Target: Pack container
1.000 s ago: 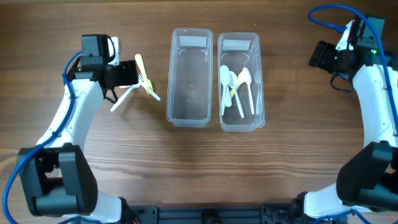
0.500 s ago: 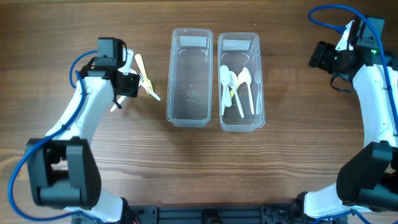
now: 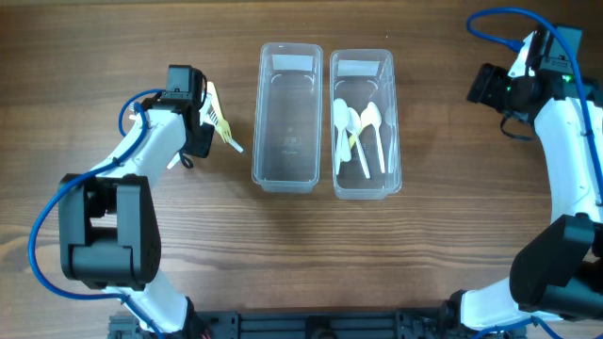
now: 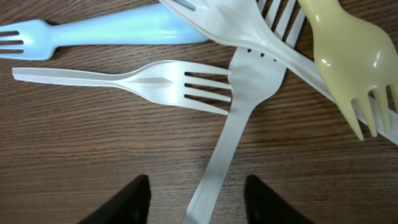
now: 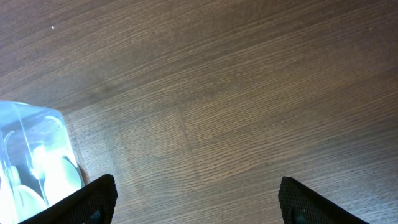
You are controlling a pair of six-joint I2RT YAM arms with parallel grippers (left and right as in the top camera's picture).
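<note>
Hovering my left gripper (image 4: 196, 185), unclenched, over a white fork (image 4: 239, 112); right gripper (image 5: 196, 185) is spread wide too. Spoons (image 3: 369, 122) in right tub (image 3: 397, 113), left tub (image 3: 256, 122) alongside.

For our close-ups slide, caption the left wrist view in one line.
Left gripper, open, straddles one white fork; pale blue fork, second white fork and cream fork lie beyond.

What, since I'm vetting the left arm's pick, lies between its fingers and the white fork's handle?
Nothing visible: the white fork's handle lies bare on the table between the left fingers. Farther up, another white utensil crosses its tines.
</note>
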